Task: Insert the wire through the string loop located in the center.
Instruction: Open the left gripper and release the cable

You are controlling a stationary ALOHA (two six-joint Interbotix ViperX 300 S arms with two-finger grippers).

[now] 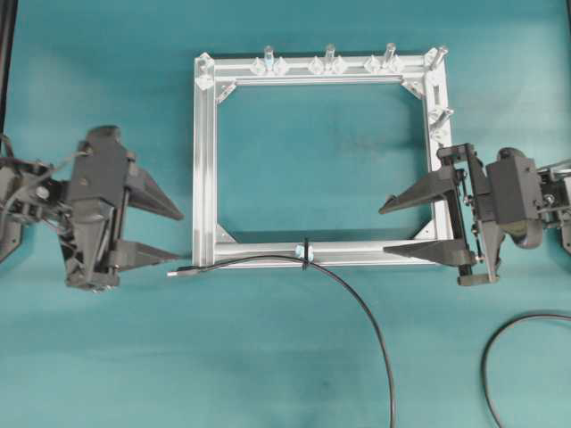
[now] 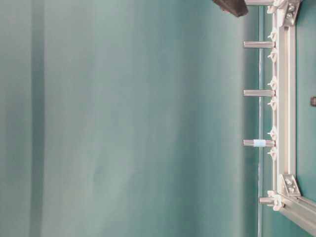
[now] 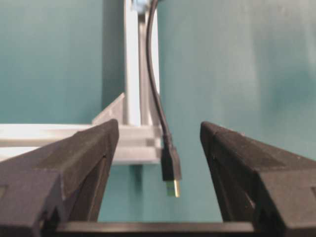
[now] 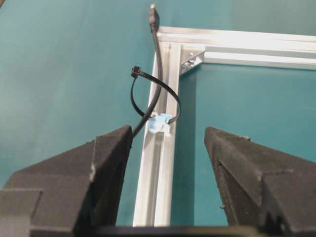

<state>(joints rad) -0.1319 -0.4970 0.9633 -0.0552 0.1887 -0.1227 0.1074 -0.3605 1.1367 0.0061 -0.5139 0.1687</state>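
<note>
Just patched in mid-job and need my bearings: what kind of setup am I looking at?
Likely a lab test bench: a teal-covered tabletop, a bare silver aluminium frame lying flat as a fixture, and two black robot grippers, left and right, facing it.

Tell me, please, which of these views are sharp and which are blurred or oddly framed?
Overhead: evenly lit, the wire and string loop are crisp. Table-level: turned sideways, mostly soft teal backdrop, only the frame in focus. Left wrist: the plug is slightly soft, the left hand's fingers blurred. Right wrist: loop sharp.

Two tools [image 1: 174, 236] [image 1: 397, 230], two black cables [image 1: 357, 294] [image 1: 500, 348] (one plugged), one frame [image 1: 205, 160], one string loop [image 4: 155, 98]
</note>
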